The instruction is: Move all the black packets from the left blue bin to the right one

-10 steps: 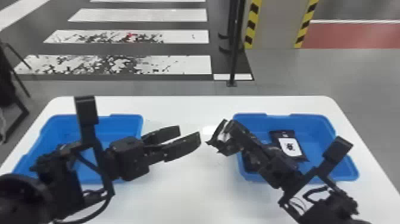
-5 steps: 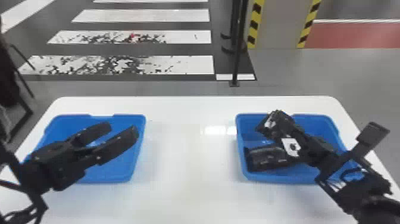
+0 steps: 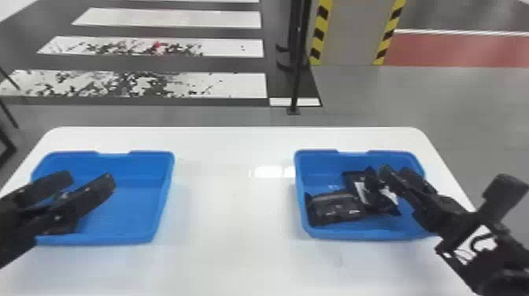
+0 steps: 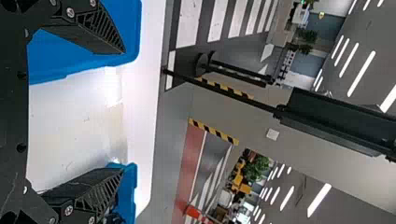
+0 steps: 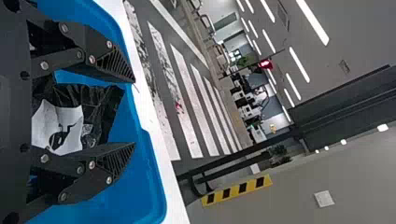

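Right gripper (image 3: 396,171) spread at right bin's (image 3: 354,235) 2 o'clock; lift straight, don't snag packets (image 3: 334,206). Left gripper (image 3: 88,179) spread too, over left bin (image 3: 102,239).

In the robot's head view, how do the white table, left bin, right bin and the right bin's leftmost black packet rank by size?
1. White table: largest
2. Left bin and right bin: they look alike, so I won't rank one above the other
3. Leftmost black packet: smallest
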You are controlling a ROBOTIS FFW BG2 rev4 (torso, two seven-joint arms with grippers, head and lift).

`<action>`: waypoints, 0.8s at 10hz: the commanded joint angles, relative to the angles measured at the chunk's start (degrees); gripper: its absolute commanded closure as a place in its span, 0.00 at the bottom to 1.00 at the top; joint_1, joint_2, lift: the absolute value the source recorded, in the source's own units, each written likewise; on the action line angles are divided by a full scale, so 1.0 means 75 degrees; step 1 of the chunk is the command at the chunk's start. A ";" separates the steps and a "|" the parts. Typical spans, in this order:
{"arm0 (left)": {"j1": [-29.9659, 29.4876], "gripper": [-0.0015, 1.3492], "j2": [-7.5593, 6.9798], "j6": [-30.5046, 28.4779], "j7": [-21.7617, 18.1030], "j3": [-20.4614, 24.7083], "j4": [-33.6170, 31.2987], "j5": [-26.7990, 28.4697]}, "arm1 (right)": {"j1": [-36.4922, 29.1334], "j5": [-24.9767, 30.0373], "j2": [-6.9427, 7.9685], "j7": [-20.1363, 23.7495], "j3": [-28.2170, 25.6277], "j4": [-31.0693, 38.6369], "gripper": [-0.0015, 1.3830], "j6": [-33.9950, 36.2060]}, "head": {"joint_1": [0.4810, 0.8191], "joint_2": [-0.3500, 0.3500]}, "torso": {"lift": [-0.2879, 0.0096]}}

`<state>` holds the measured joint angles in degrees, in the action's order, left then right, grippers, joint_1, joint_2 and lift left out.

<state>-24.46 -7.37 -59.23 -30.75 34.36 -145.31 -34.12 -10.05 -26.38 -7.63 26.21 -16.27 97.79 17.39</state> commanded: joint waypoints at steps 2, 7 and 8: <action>0.0299 0.11 -0.0002 -0.0559 0.0046 0.0462 0.0034 0.0817 | -0.1285 0.0821 0.0350 -0.0213 -0.0101 0.1576 0.08 -0.0744 | 0.63 0.47 | 0.45; 0.1330 0.11 -0.0377 -0.1440 0.0421 0.0477 0.1065 0.2066 | -0.3366 0.1324 0.0959 -0.0330 0.0234 0.3301 0.08 -0.1382 | 0.63 0.69 | 0.45; 0.1630 0.11 -0.0459 -0.1627 0.0491 0.0401 0.1422 0.2279 | -0.3685 0.1187 0.1025 -0.0330 0.0325 0.3376 0.08 -0.1382 | 0.63 0.75 | 0.45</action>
<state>-13.43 -10.50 -70.73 -27.07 37.64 -136.10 -17.94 -36.29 -17.04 -0.25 23.73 -14.21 122.59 7.05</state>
